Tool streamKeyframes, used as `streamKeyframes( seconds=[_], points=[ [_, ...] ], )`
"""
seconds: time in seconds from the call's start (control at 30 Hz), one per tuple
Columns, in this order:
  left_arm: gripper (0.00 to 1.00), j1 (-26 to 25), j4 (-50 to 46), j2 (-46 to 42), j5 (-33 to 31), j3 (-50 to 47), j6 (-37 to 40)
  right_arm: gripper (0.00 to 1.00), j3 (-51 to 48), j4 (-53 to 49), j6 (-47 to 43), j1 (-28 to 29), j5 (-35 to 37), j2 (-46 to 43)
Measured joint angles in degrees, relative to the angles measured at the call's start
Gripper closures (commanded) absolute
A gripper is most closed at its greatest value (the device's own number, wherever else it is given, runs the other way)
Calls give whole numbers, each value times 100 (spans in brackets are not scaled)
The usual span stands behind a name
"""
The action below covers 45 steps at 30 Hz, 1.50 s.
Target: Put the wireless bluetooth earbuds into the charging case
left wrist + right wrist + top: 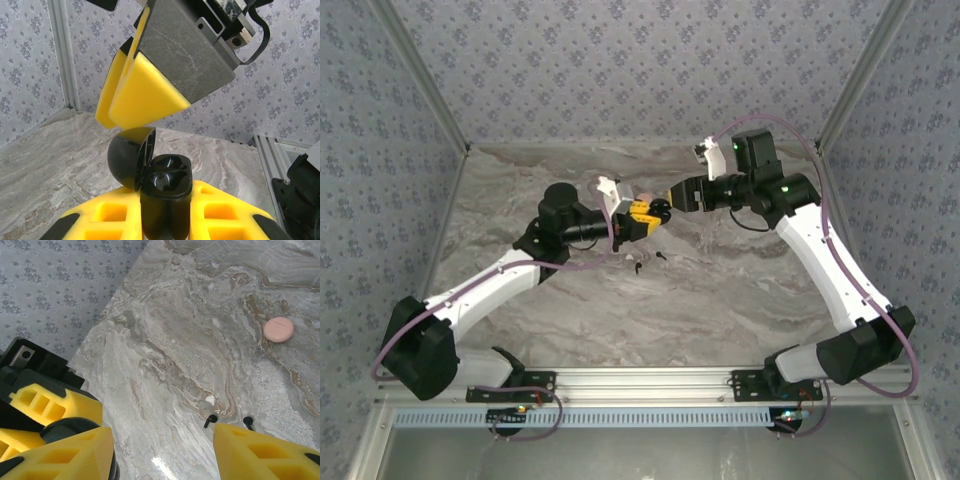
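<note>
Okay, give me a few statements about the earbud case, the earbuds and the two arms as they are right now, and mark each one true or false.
1. The lid of the charging case stands open. True.
2. Both sockets of the charging case are filled. False: they are empty, and the two earbuds lie on the table.
3. The left fingers are shut on the charging case. True.
4. The right fingers hold an earbud. False: they are open with nothing between them.
5. A pink disc lies on the table. True.
</note>
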Motion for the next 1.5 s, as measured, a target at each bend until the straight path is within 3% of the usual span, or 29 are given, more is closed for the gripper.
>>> streamKeyframes(
  seconds=[0.33, 0.5, 0.93, 1.5],
  points=[
    [84, -15, -337, -133, -166, 0, 546, 43, -459, -39, 398, -610, 459, -46],
    [84, -13, -498, -330, -203, -2, 651, 43, -1040, -63, 470, -632, 522, -44],
    [83, -160, -772, -1143, -323, -444, 669, 53, -2179, 446, 498, -44, 479, 590],
    [83, -223, -1012, -1897, -675, -1217, 367, 61, -1622, 918, 374, 691, 848, 2262]
  ],
)
